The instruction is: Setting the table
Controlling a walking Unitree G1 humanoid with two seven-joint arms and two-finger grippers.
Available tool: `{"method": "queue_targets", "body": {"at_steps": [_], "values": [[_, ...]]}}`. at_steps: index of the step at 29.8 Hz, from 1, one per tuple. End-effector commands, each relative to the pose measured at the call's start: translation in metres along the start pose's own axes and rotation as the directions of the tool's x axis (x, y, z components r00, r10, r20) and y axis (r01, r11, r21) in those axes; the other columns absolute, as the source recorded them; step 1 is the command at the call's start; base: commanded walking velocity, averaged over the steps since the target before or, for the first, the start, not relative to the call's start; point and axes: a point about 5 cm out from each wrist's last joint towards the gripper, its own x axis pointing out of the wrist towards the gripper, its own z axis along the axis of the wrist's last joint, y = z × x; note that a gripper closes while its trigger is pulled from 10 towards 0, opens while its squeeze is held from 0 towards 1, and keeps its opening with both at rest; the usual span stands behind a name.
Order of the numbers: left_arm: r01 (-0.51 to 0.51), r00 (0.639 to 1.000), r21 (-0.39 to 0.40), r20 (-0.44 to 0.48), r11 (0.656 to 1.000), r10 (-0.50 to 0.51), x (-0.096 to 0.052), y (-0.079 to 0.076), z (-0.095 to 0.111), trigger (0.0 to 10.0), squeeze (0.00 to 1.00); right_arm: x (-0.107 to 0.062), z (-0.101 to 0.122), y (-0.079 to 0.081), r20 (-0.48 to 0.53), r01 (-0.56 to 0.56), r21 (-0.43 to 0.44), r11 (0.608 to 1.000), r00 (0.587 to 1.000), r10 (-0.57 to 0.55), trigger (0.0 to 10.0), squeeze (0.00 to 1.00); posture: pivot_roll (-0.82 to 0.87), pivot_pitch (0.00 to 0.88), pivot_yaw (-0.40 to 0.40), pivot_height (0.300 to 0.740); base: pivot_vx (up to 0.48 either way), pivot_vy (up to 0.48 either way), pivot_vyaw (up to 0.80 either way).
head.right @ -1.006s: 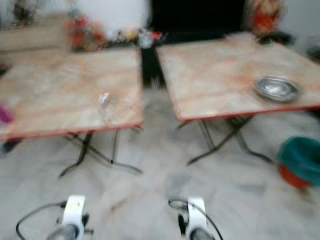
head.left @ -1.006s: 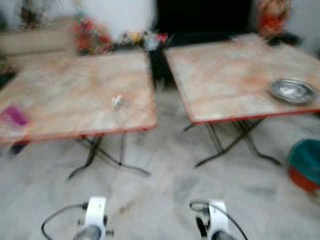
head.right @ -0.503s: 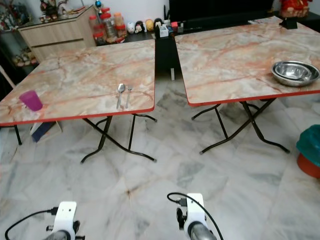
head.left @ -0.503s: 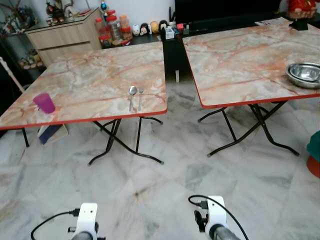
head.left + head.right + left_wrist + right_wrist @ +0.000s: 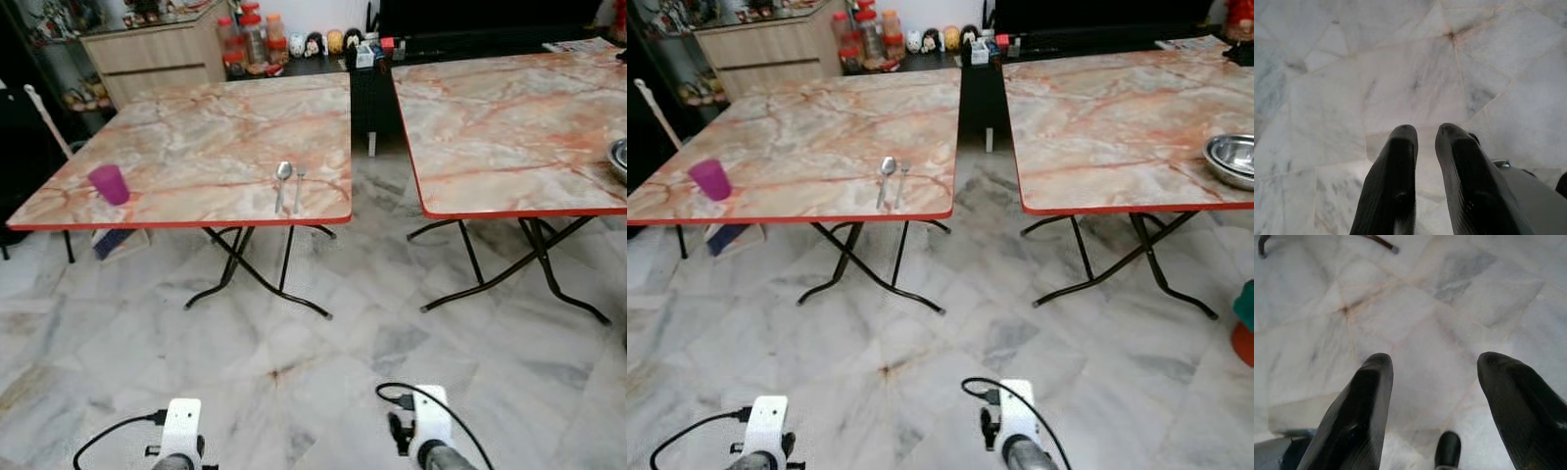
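I am standing back on the marble floor (image 5: pixel 323 372), facing two folding worktops set side by side with a gap between them. Both arms hang low and idle. The left claw (image 5: pixel 1425 134) points at the floor with its fingers nearly together and nothing between them; the right claw (image 5: pixel 1432 367) has its fingers wide apart, also empty. On the left worktop (image 5: pixel 206 147) a spoon (image 5: pixel 282 182) and a fork (image 5: pixel 299 186) lie side by side, just inside the near edge toward its right corner. A purple cup (image 5: pixel 109 183) stands near the left corner of that same edge, well apart from the cutlery. A steel bowl (image 5: pixel 1234 160) sits close to the near edge of the right worktop (image 5: pixel 1117 108). My judgement: this is the approach step, nothing picked up yet. Next move calls for walking up to a worktop edge until an item is within reach, then raising an arm; the flat cutlery will likely need a low, careful pinch.
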Motion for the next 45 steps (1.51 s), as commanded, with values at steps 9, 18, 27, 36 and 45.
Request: {"method": "queue_targets", "body": {"at_steps": [9, 18, 27, 36, 45], "values": [[-0.012, 1.000, -0.002, -0.011, 1.000, 0.012, 0.000, 0.000, 0.000, 10.0, 0.00, 0.001, 0.004, 0.002, -0.004, -0.010, -0.002, 1.000, 1.000, 0.010, 10.0, 0.00, 0.00, 0.000, 0.085, 0.740, 0.248, 0.000, -0.15], [-0.001, 1.000, -0.007, -0.002, 1.000, 0.001, 0.001, -0.005, 0.004, 10.0, 0.00, 0.001, 0.005, -0.001, 0.007, -0.012, -0.027, 1.000, 1.000, 0.012, 10.0, 0.00, -0.01, 0.000, 0.080, 0.740, 0.247, 0.000, -0.15], [0.032, 0.999, -0.015, 0.004, 0.999, -0.031, 0.002, -0.010, 0.005, 10.0, 0.00, 0.001, 0.004, 0.000, -0.003, -0.014, -0.030, 0.999, 1.000, 0.014, 10.0, 0.00, -0.03, 0.000, 0.082, 0.740, 0.193, 0.000, 0.00], [0.054, 0.999, -0.014, -0.001, 0.998, -0.054, 0.001, -0.018, 0.004, 10.0, 0.00, 0.001, 0.006, -0.003, 0.004, -0.018, -0.049, 0.999, 1.000, 0.018, 10.0, 0.00, -0.06, 0.000, 0.073, 0.740, 0.000, 0.000, 0.00], [0.077, 0.997, -0.001, -0.010, 0.997, -0.077, 0.001, -0.024, 0.001, 10.0, 0.00, -0.001, 0.002, -0.013, -0.007, 0.011, -0.046, 0.999, 1.000, -0.011, 10.0, 0.00, -0.08, 0.000, 0.078, 0.740, 0.000, 0.177, 0.00]]}}
